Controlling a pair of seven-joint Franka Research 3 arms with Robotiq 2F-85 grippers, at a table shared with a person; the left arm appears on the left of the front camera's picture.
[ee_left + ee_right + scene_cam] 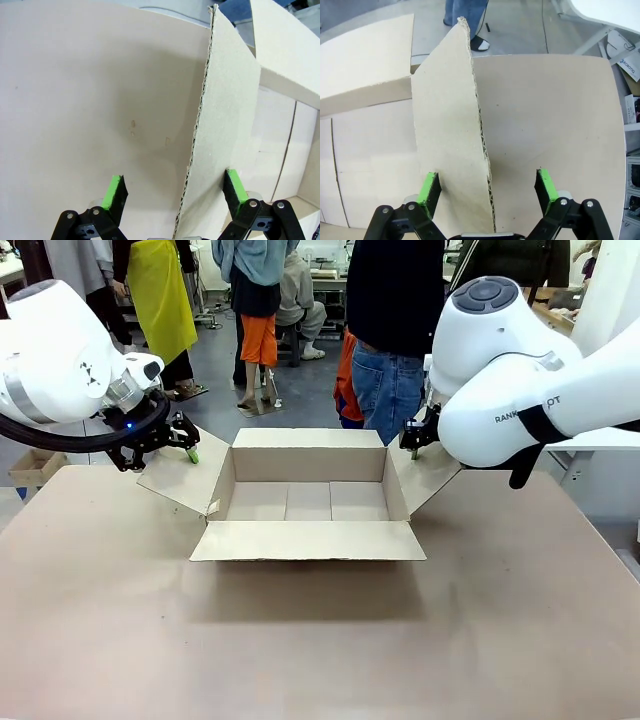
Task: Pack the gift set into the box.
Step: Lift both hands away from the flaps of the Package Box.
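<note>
Nearest me the brown surface [300, 640] lies bare, and on it sits the box [308, 465], squarely between the two hands. Its front flap [310, 540] is folded down flat towards me, and the inside shows plain cardboard panels. The left hand [175, 187] is at the box's left flap [185, 480], which slants up and outward. The hand is spread wide, with the flap's corrugated edge running up between its green pads [114, 191]. One pad is on the outer face side and the other on the inner side, towards the box; I cannot tell whether either pad touches the card. The right hand [487, 185] is at the right flap [430, 475] in the same way. It is spread apart too, the ragged flap edge rising between its fingers, one pad close against the flap's inner face and the other standing clear over the surface. Beyond both hands the rear flap [308, 438] is tipped back. Past it, just across the surface from the right hand, stands a person [390, 380] in jeans and a dark top, with more people farther off on the floor.
</note>
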